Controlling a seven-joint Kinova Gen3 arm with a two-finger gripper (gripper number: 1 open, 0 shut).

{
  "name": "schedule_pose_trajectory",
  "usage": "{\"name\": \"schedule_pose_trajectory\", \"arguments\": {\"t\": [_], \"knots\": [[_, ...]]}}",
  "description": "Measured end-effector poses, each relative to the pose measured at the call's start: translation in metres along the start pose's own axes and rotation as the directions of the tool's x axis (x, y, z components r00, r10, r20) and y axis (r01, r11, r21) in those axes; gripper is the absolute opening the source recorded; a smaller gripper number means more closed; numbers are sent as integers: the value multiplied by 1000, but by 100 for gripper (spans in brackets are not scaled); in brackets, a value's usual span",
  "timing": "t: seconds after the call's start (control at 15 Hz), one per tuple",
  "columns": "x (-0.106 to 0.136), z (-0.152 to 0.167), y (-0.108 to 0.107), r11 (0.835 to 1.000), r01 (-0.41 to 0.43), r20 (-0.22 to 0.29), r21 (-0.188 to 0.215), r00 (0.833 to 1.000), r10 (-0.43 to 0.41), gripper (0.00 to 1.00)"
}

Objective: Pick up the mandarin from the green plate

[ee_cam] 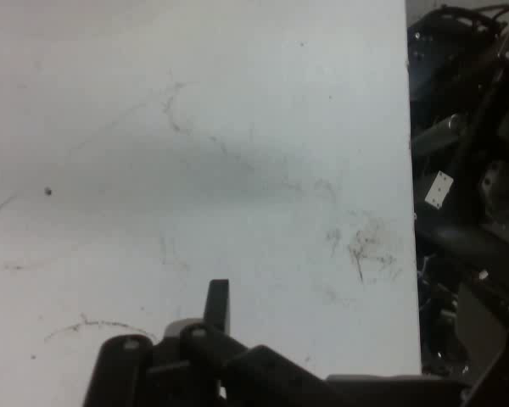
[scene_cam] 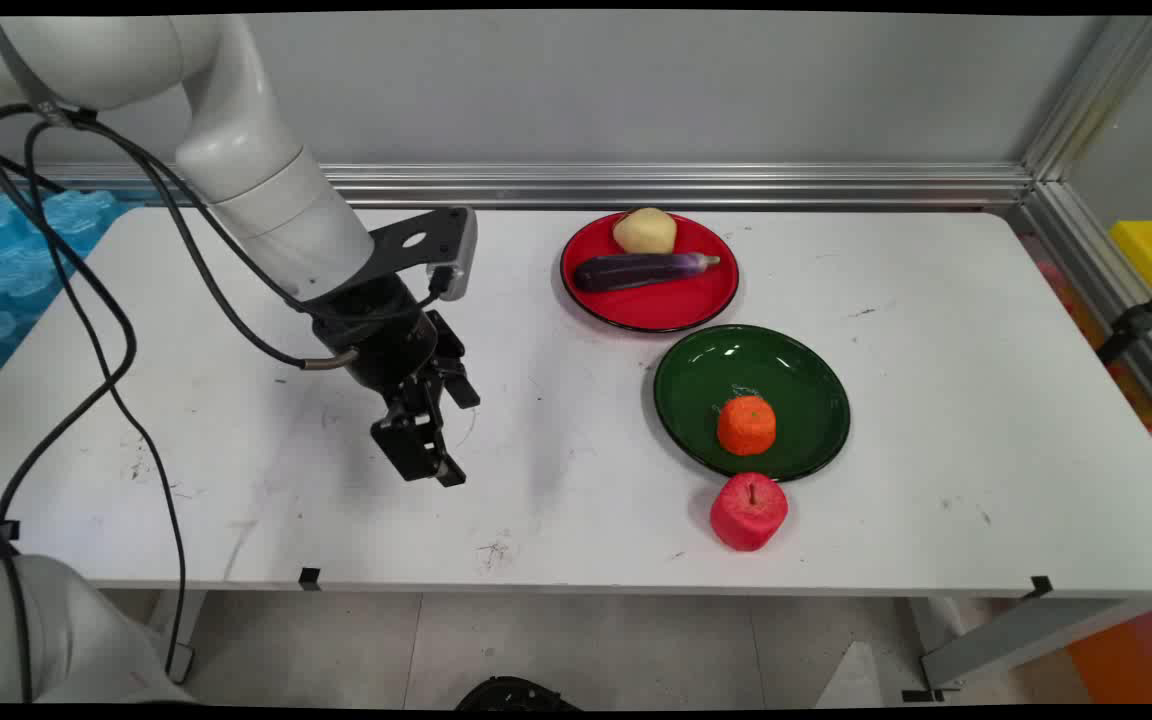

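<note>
My black gripper hangs low over the bare white table, left of centre, open with nothing between its fingers. The hand view shows the gripper over scuffed table surface, with the table's edge at the right. Well to its right a green plate holds an orange fruit. A red apple sits on the table just in front of that plate. Farther back a red plate carries a purple eggplant and a pale potato.
An aluminium rail runs along the back of the table and down the right side. Black cables hang from the arm over the table's left part. The table's front edge lies near the apple.
</note>
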State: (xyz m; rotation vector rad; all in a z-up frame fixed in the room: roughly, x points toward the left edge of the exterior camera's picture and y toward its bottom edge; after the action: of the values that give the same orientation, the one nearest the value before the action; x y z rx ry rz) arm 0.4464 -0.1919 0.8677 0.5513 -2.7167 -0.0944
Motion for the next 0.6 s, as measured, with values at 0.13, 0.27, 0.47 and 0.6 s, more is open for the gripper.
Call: {"name": "schedule_pose_trajectory", "arguments": {"t": [0.13, 0.27, 0.47, 0.6], "knots": [[4, 3, 0, 1000, 13, -14, 4, 1000, -13, 100], [15, 7, -4, 1000, 26, -38, 16, 999, -25, 100], [42, 18, -16, 998, 47, -91, 46, 995, -43, 100], [61, 27, -23, 997, 59, -124, 57, 991, -51, 100]]}}
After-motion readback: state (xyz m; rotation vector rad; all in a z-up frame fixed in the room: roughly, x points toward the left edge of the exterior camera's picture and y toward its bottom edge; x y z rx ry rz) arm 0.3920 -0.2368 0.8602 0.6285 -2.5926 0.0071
